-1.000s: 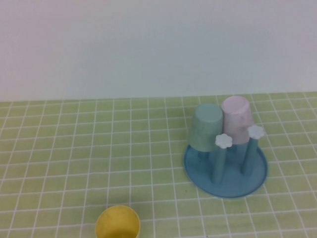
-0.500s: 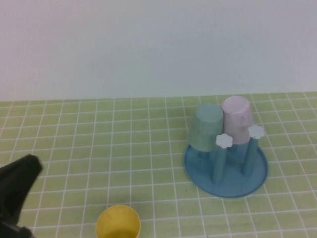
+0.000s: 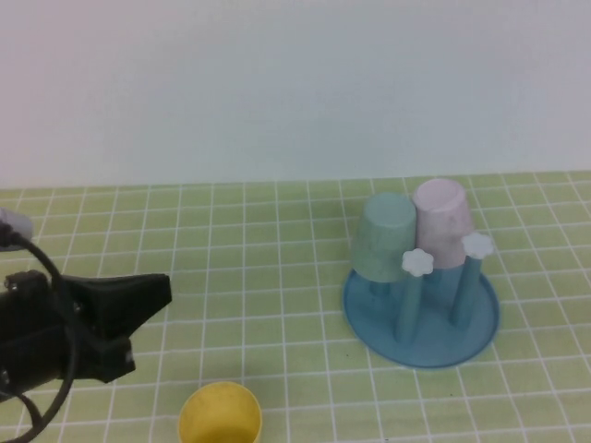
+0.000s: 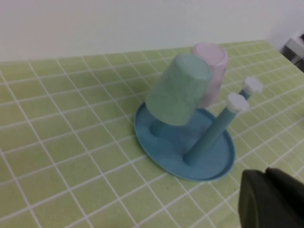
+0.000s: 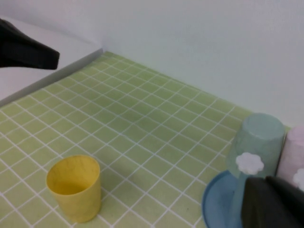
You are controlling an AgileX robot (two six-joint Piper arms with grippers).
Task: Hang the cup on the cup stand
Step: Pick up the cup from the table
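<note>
The left gripper (image 3: 152,295) is sliding in from the left edge, jaws closed and empty, nearing the cup (image 3: 220,415) standing upright near the front, well apart from the stand (image 3: 421,314) (two pegs free). The right gripper (image 5: 273,202), closed, is idling.

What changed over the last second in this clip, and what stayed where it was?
The left tool, shut and empty, came into the high view from the left edge and reached toward the yellow cup without touching it. The cup, the cup stand, and its mint-green cup and pink cup stayed put. The right tool, shut, shows only in its wrist view.
</note>
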